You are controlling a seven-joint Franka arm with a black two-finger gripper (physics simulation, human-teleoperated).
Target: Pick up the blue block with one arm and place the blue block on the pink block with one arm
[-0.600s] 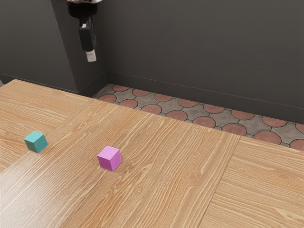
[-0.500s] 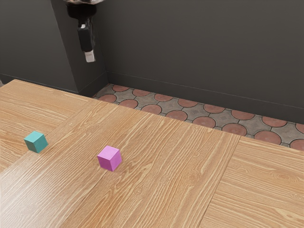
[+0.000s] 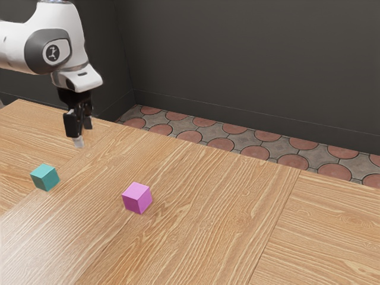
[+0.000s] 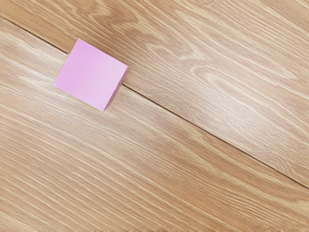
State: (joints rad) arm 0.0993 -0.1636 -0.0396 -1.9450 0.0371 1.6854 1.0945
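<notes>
Over the wooden table [image 3: 249,202], the arm [image 3: 41,44] has dropped into the frame's upper left. Its gripper [image 3: 77,140] now hangs low, above the blue block [image 3: 45,177] at left centre, and I cannot tell whether it is released or clenched. The pink block [image 3: 136,198] waits lower centre, so the grasp likely comes next.

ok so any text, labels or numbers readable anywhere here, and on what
No readable words or numbers anywhere.
arm's round cap: a small white emblem, too small to read as letters.
blue block, pink block, table: blank, no markings.
</notes>
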